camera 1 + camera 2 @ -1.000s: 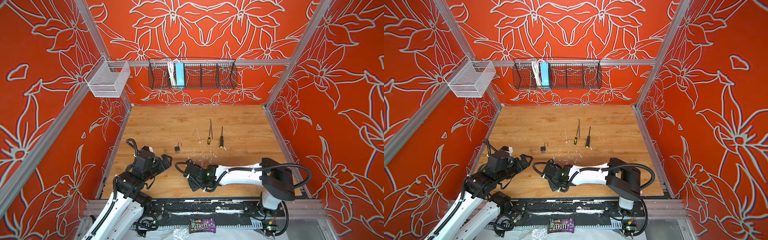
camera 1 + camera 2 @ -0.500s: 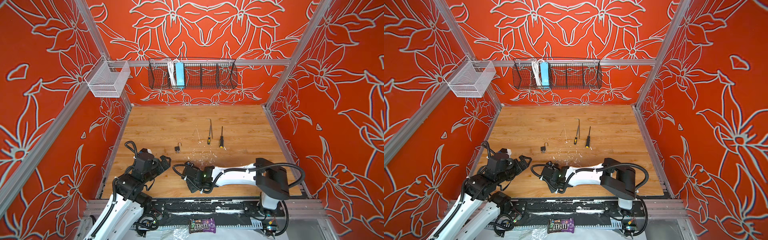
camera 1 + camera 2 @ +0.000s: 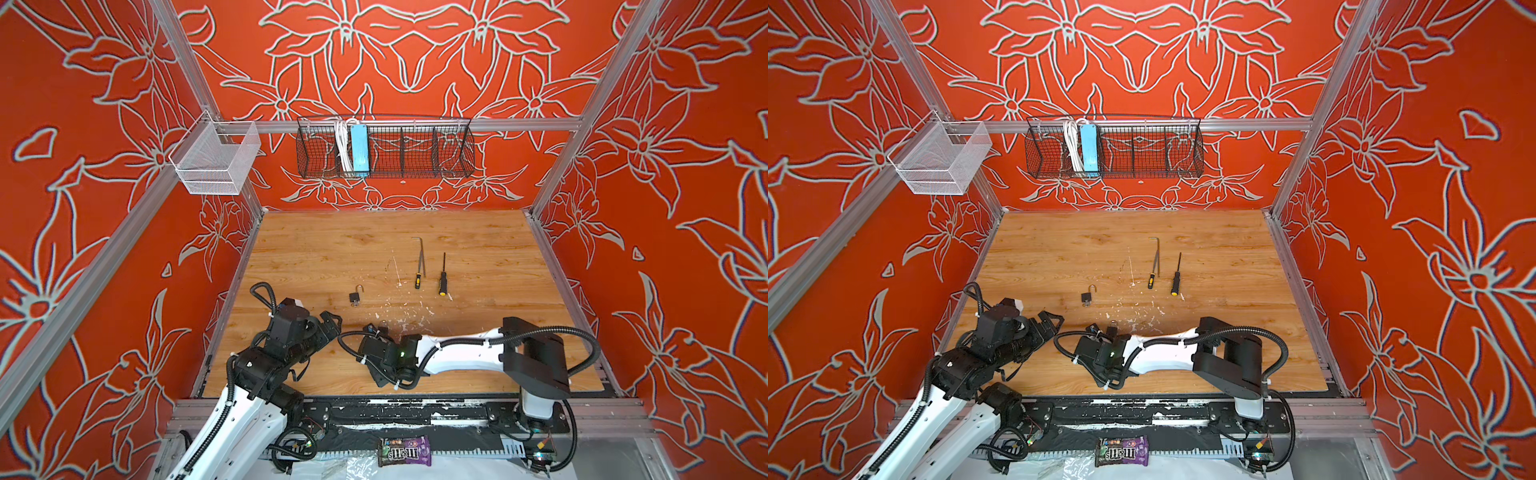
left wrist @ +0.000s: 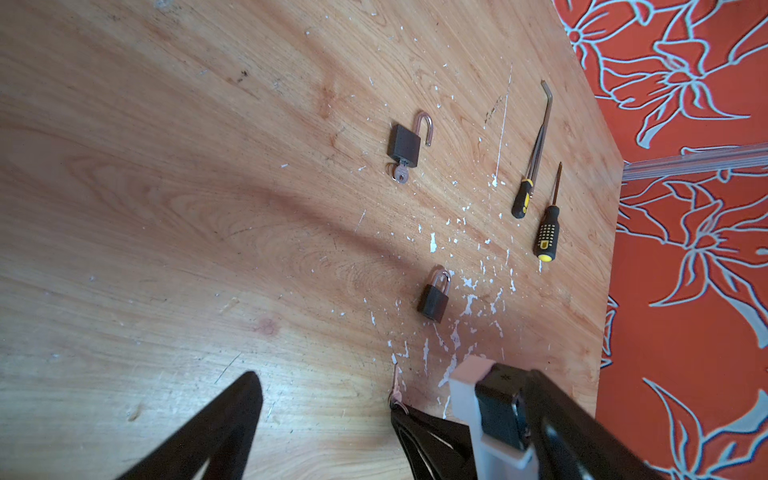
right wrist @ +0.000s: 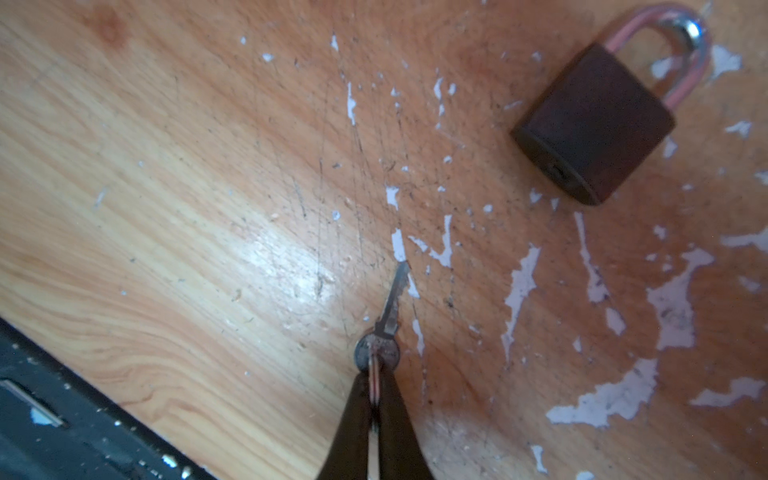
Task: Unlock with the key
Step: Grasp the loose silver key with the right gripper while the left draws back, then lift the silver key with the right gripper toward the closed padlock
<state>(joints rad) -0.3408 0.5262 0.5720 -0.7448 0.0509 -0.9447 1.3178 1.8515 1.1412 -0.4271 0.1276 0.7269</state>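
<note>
My right gripper is shut on the round head of a small silver key. The blade sticks out ahead of the fingertips, low over the wooden table. A dark padlock with its shackle closed lies a short way beyond the key tip and off to one side; it also shows in a top view and the left wrist view. My left gripper hovers open and empty just left of the right gripper, with both fingers showing.
A second padlock lies farther back, shackle open and a key in it. A hook tool and a screwdriver lie right of it. A black wire basket and a white mesh basket hang on the walls.
The right gripper's jaws have closed onto the key, and the right arm has shifted slightly left. The left arm has barely moved.
</note>
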